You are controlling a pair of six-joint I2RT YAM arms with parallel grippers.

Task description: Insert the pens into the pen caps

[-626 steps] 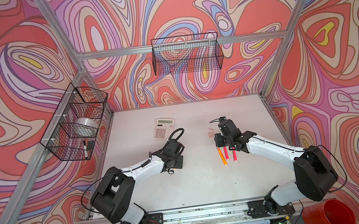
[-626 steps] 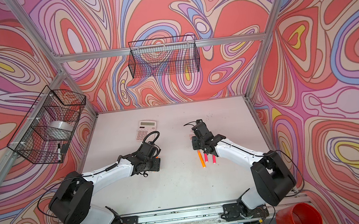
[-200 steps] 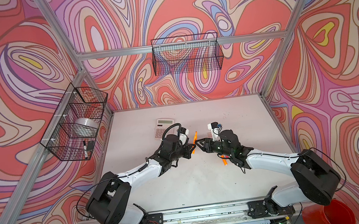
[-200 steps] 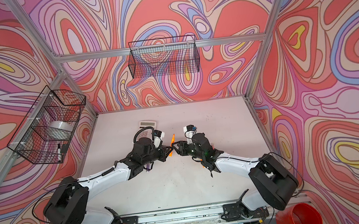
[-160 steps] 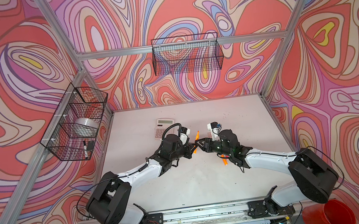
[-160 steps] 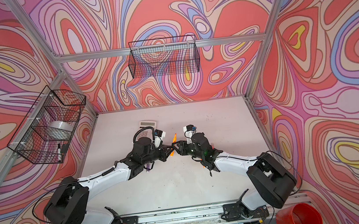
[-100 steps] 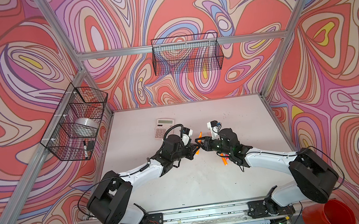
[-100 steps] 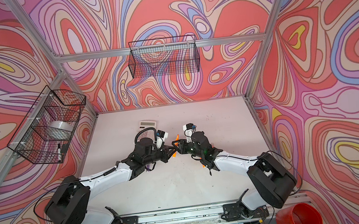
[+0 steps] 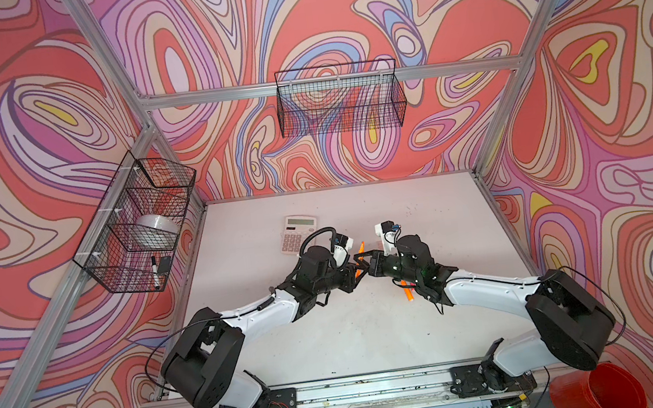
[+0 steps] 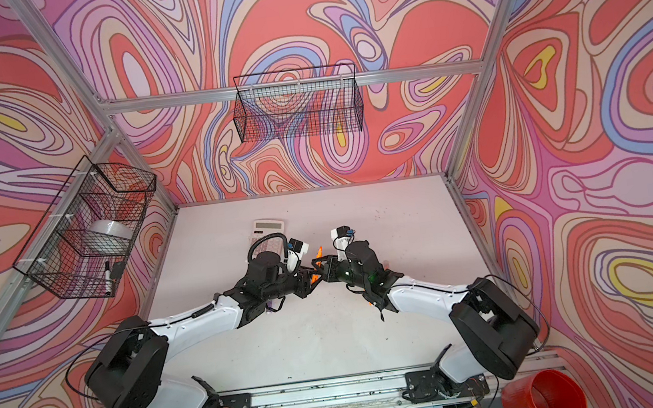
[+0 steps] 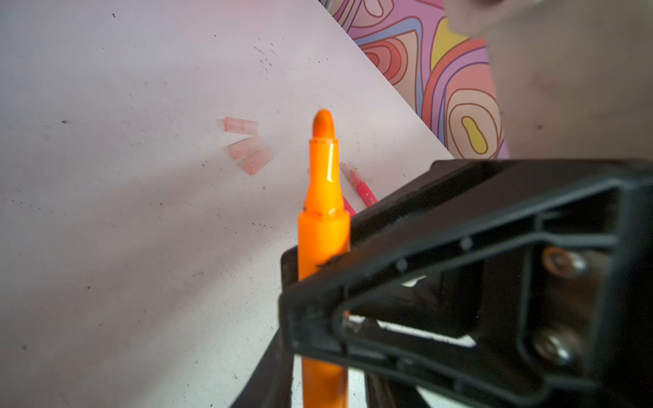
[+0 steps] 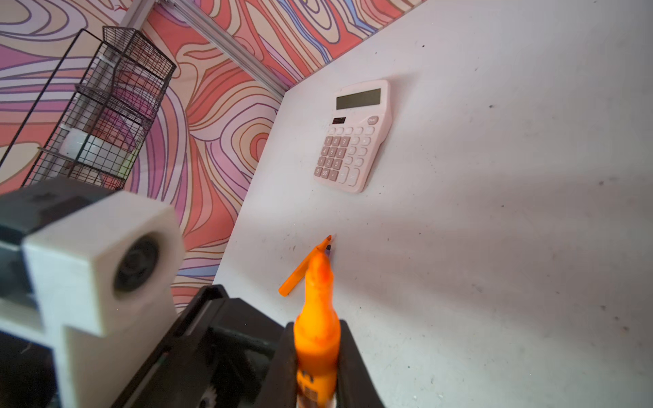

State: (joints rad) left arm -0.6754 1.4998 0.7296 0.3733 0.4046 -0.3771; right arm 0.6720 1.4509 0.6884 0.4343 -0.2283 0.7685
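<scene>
Both grippers meet above the middle of the table in both top views. Between them an uncapped orange pen (image 9: pixel 359 251) (image 10: pixel 317 254) stands tip up. My right gripper (image 12: pixel 316 356) (image 9: pixel 362 260) is shut on its barrel (image 12: pixel 317 318). My left gripper (image 11: pixel 323 383) (image 9: pixel 351 279) sits lower on the same pen (image 11: pixel 323 197), open, with a gap on each side. Three pale pen caps (image 11: pixel 243 147) lie loose on the table. A capped pink-red pen (image 11: pixel 360 183) lies beyond them. Another orange pen (image 12: pixel 300 273) lies on the table with a purple tip (image 12: pixel 328 251) beside it.
A pink calculator (image 9: pixel 297 233) (image 12: pixel 353 137) lies at the back left of the table. An orange pen (image 9: pixel 408 294) lies under the right arm. Wire baskets hang on the left wall (image 9: pixel 139 226) and the back wall (image 9: pixel 340 99). A red cup (image 9: pixel 597 390) stands off the front right corner.
My right gripper has closed onto the orange pen that my left gripper held. The left jaws have parted from it. Both grippers have drawn slightly closer together.
</scene>
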